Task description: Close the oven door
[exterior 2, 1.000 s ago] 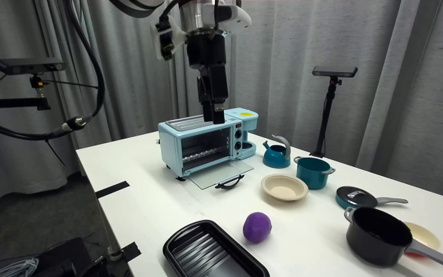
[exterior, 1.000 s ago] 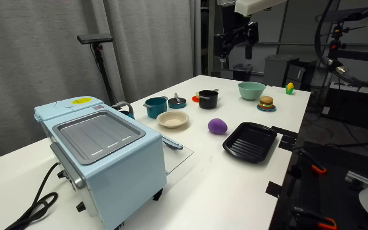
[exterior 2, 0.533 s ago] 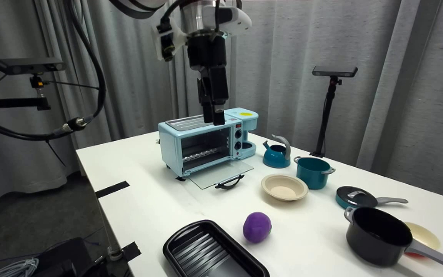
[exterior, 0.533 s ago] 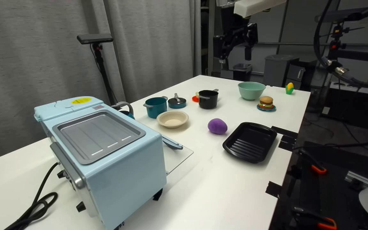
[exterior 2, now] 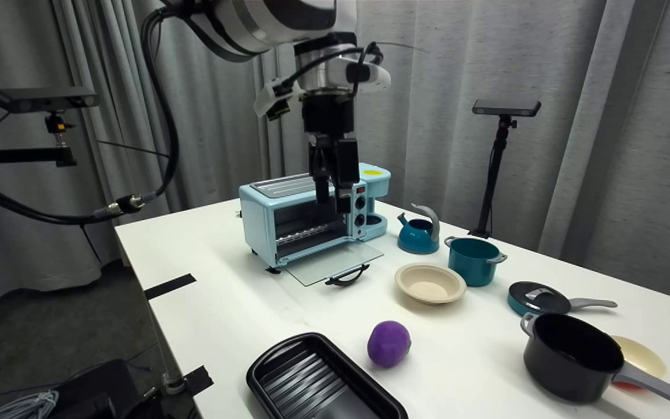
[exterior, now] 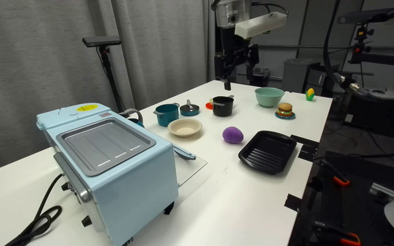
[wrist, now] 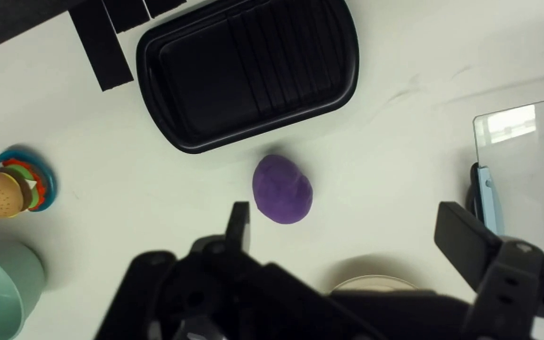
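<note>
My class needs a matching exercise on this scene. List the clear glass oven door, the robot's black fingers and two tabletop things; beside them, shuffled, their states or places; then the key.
Column one
1. clear glass oven door
2. robot's black fingers
3. purple egg-shaped object
4. tan-bunned toy hamburger

Column two
A. spread wide apart, holding nothing
B. on a round blue plate
C. open, folded down before the boxy pale-blue oven
D. between the black ribbed pan and the round beige bowl

Right pairs: 1-C, 2-A, 3-D, 4-B.
</note>
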### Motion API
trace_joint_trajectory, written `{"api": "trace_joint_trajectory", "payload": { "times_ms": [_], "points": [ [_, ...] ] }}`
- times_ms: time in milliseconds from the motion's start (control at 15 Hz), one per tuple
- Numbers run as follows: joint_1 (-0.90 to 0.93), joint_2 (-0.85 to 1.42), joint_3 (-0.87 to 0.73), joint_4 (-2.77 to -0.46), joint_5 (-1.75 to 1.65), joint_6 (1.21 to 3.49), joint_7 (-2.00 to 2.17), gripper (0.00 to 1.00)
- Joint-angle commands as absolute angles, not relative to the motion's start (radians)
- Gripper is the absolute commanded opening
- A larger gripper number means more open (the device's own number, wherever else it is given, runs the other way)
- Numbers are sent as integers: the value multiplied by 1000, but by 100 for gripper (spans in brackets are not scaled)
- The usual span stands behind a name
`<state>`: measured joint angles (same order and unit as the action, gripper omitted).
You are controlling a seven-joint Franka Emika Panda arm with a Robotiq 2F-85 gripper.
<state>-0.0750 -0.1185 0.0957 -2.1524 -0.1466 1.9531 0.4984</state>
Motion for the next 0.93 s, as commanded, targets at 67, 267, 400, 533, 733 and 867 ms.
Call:
{"api": "trace_joint_trajectory", "payload": {
  "times_ms": [67,267,400,533,733,867],
  "points": [
    [-44,-9,61,-2102,-61,2011,406,100],
    [-37,52,59,-2096,-34,2054,390,100],
    [-31,95,57,-2092,-50,2084,403,100],
    [-23,137,54,-2090,-64,2118,416,100],
    [-6,195,45,-2083,-92,2170,435,100],
    [7,232,33,-2071,-107,2194,445,100]
  ]
}}
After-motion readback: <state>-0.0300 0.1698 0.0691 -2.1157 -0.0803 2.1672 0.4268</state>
